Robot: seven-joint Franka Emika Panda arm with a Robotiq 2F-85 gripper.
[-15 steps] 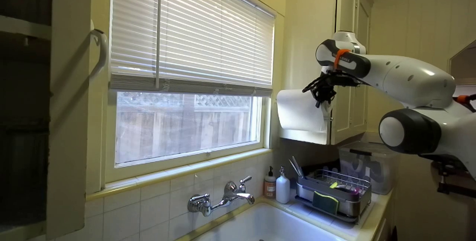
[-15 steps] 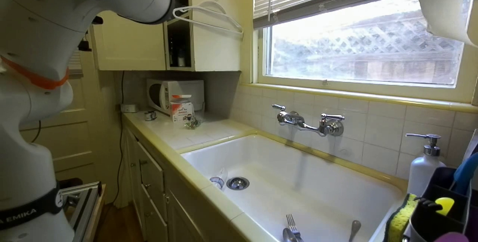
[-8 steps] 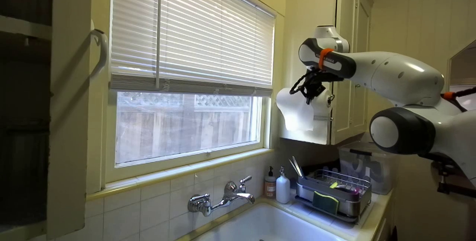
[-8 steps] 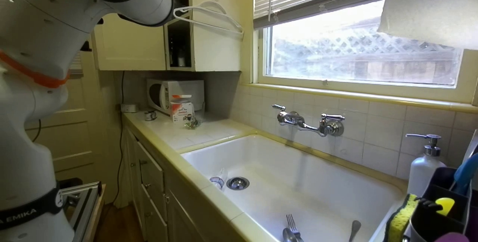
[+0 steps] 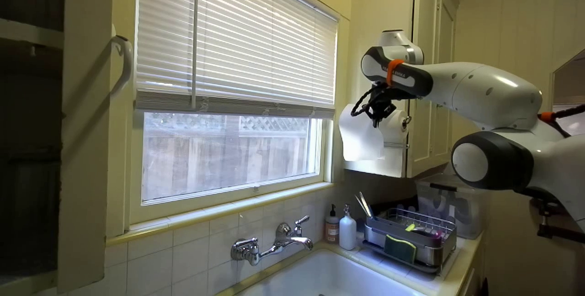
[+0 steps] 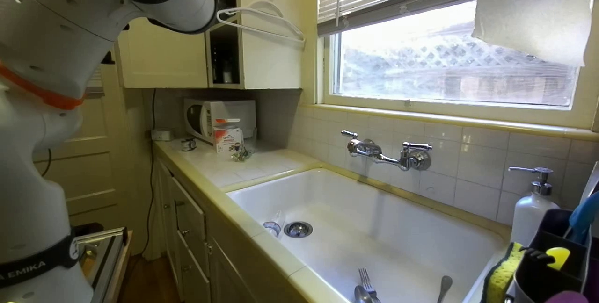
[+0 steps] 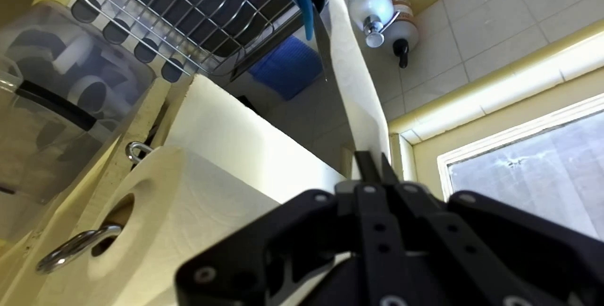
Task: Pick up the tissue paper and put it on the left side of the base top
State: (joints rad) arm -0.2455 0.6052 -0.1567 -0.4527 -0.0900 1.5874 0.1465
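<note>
My gripper (image 7: 376,162) is pinching the tissue paper (image 7: 353,70), jaws pressed together with just the thin sheet between; the free part hangs below, long axis running down and away from the gripper, nearly edge-on in the wrist view, broad face in both exterior views; paper roll (image 7: 203,207) just beside the gripper, can't tell if the sheet is fully off it; one arm only, so none nearer to pick; my guess for the base top is the counter (image 6: 276,158) beyond the sink (image 6: 398,228), well apart from the tissue paper; next is probably a carry across, sheet trailing underneath, likely to flutter or snag if I go low.
</note>
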